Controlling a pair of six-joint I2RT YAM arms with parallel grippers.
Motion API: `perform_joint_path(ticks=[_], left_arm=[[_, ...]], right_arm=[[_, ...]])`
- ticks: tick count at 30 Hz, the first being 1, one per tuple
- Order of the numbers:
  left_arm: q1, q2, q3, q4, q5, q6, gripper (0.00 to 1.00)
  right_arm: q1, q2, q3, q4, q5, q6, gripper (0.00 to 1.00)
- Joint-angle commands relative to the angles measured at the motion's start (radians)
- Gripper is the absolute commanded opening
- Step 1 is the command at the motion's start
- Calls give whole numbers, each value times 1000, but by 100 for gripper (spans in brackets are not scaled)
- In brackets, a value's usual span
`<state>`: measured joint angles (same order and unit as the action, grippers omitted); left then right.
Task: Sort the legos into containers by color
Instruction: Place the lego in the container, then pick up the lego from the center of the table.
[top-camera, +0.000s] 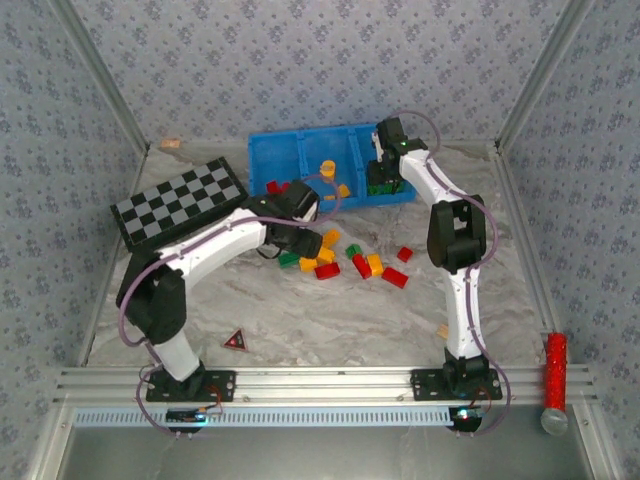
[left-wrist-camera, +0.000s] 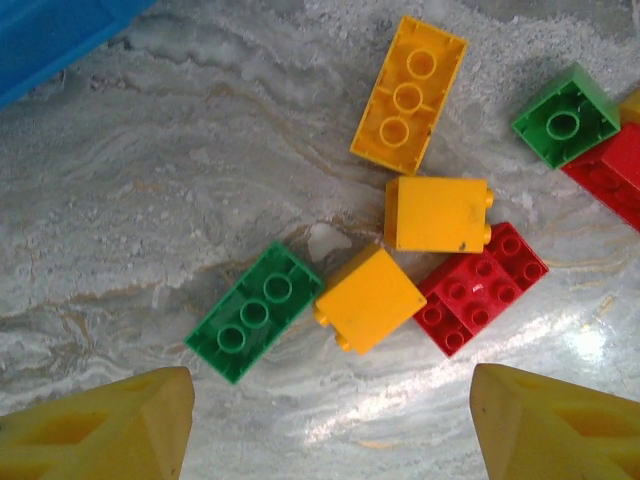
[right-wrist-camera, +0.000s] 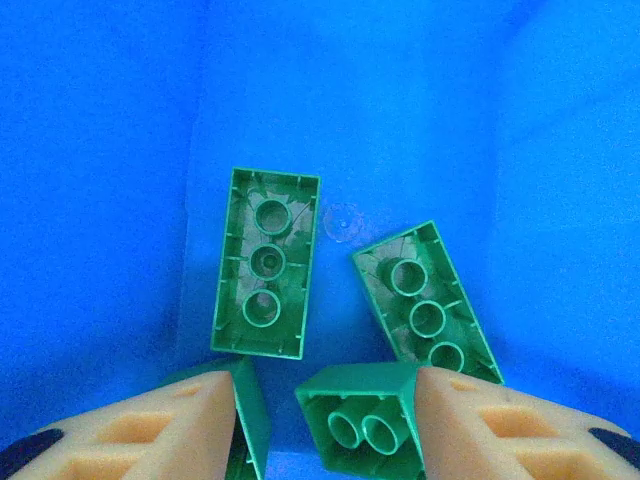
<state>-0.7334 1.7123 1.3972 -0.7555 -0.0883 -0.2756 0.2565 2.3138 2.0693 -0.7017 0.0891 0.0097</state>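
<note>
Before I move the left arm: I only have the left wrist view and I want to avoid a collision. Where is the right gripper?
Observer: The right gripper is over the right compartment of the blue tray.
Operator: What's in that compartment?
Observer: It holds green bricks, lying undersides up.
Operator: Where are the yellow ones going?
Observer: The middle compartment holds yellow-orange bricks.

White left arm (top-camera: 205, 250) and right arm (top-camera: 462, 305), black joints, looping purple cables, wedge-shaped yellow jaws.
</note>
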Motion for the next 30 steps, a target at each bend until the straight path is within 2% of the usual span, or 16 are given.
perform_joint_path(ticks=[1,9,14,20,30], left_arm=[[-7,43,60,25,-30,56,73],[-7,181,174,56,-38,119,74],[-8,255,220,68,-22,139,74],[-7,329,256,70,10,151,74],[-7,405,305,105,81,165,74]], right_arm=[[-7,-28,24,-9,-8,-6,54],[-5,-174,-60,2,-40,32,59],[0,-307,-175,13,-58,53,67],[-2,-516,-408,31,-59,98,75],[-1,-891,-840,32,-71,207,79]])
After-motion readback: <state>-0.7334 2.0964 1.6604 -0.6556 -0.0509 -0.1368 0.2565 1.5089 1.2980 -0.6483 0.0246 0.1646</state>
